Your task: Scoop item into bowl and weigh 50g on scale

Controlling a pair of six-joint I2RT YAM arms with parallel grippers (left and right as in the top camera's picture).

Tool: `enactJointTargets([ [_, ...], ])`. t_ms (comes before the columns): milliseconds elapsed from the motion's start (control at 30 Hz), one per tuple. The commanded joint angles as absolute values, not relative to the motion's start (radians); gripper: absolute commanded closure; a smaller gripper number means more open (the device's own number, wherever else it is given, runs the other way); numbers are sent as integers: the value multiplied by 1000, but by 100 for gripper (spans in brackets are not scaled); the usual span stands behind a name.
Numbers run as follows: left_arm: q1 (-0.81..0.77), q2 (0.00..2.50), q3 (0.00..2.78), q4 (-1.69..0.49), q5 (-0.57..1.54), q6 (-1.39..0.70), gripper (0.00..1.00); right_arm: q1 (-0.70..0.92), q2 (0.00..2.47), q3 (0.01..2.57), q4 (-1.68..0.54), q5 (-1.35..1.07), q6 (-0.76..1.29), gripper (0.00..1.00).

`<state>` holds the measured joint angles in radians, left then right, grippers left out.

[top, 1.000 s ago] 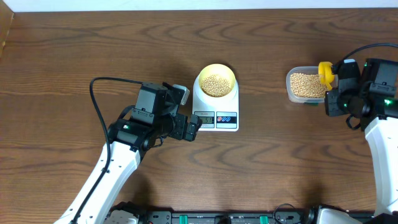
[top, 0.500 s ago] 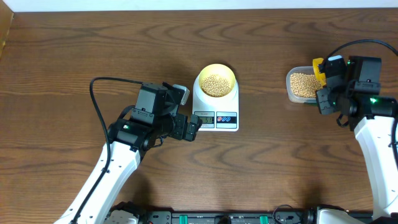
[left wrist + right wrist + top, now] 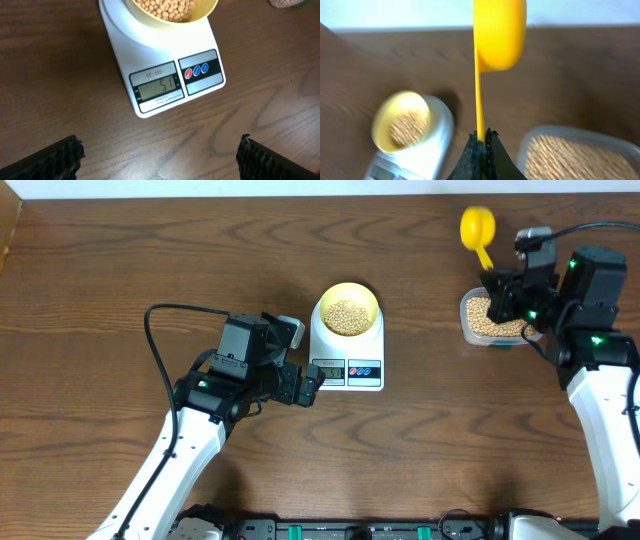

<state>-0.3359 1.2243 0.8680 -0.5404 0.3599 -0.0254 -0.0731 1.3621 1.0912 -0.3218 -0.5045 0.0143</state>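
The pale-yellow bowl [image 3: 348, 309] holds tan beans [image 3: 347, 315] and sits on the white scale [image 3: 347, 350]. In the left wrist view the scale [image 3: 160, 75] shows 51 on its display [image 3: 159, 87], with the bowl [image 3: 172, 11] at the top edge. My left gripper [image 3: 308, 388] is open and empty, just left of the scale's front; its fingers frame bare table [image 3: 159, 157]. My right gripper [image 3: 497, 285] is shut on the handle of a yellow scoop [image 3: 477, 228], held up over the clear tub [image 3: 490, 318] of beans. The right wrist view shows the scoop [image 3: 497, 35], the gripper [image 3: 482, 137], the bowl [image 3: 402, 122] and the tub [image 3: 580, 155].
The wood table's far edge meets a white wall at the top [image 3: 320, 188]. The left arm's black cable [image 3: 160, 330] loops over the table on the left. The right arm stands at the right edge.
My right gripper has swung the yellow scoop up and to the left, from lying over the tub to pointing away toward the table's far edge. The left arm has not moved.
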Motion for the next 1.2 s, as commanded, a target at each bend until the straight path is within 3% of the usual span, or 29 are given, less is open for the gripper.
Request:
enactJointTargets([
  [0,-337,1228,870,-540,350,-23,0,-16,1384,1099,-270,-587,130,99],
  [600,-337,1228,870,-540,350,-23,0,255,1549,1099,-281,-564,-200,99],
  [867,-337,1228,870,-540,350,-23,0,321,1560,1099,-279,-417,-200,99],
  [1167,-337,1228,870,-540,350,-23,0,333,1564,1099,-289,-417,-208,99],
])
